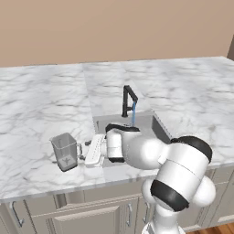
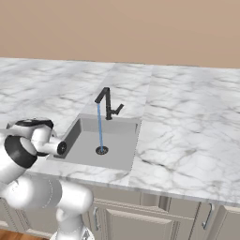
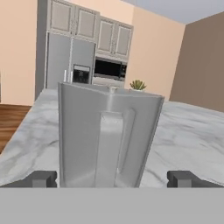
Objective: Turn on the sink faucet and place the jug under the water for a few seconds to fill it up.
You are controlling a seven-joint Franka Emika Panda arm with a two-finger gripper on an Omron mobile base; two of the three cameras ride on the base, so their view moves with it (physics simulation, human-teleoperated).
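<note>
The clear greyish jug (image 1: 65, 151) stands upright on the marble counter left of the sink (image 1: 154, 126). My gripper (image 1: 83, 152) reaches toward it from the right, open, its fingers level with the jug's handle side. In the hand view the jug (image 3: 107, 135) looms close, with one dark fingertip (image 3: 41, 178) on each side and gaps between them and the glass; the gripper (image 3: 113, 179) holds nothing. The black sink faucet (image 1: 128, 100) (image 2: 108, 105) is running: a thin blue stream of water (image 1: 133, 115) (image 2: 100, 126) falls into the sink (image 2: 119, 152) at the drain (image 2: 101, 150).
My white arm crosses low over the sink's front left corner. The counter's front edge (image 1: 45, 188) runs just in front of the jug, with cabinets (image 2: 140, 218) below. A fridge (image 3: 65, 65), microwave (image 3: 109, 68) and plant (image 3: 138, 85) stand far beyond the counter.
</note>
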